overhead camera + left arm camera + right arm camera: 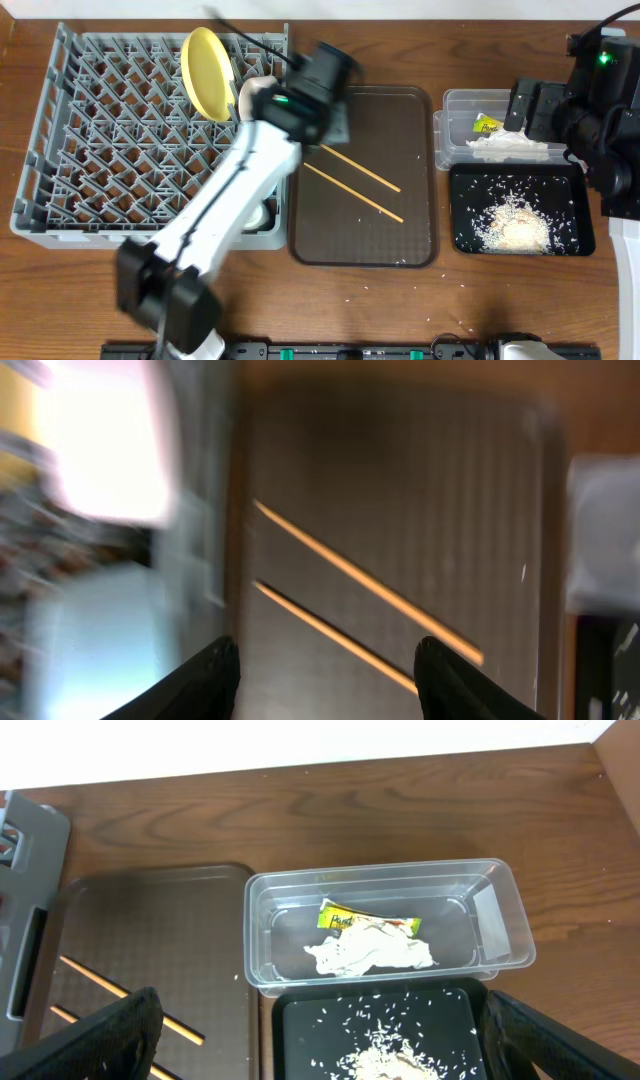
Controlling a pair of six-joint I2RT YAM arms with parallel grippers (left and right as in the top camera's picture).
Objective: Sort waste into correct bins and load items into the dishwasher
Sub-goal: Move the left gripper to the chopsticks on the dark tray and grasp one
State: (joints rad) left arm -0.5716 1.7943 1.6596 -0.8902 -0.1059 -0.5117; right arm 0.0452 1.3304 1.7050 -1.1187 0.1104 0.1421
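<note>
I judge the waste sorting nearly done. The crumpled paper [370, 952] and the wrapper [345, 920] lie in the clear tub [262, 945], and the rice [515, 225] is in the black tray [455, 215]. A few grains are loose inside that tray. The yellow plate [205, 70] stands in the rack [100, 150], upper left. The two chopsticks [350, 595] lie on the brown tray [400, 120], not yet loaded. The left end effector [330, 660] is spread apart and empty, and in its blurred view the chopsticks' lower ends reach between its fingers. The right end effector [320, 1040] is also spread, over the bins.

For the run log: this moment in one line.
left gripper open above chopsticks | right gripper open | yellow plate in rack
</note>
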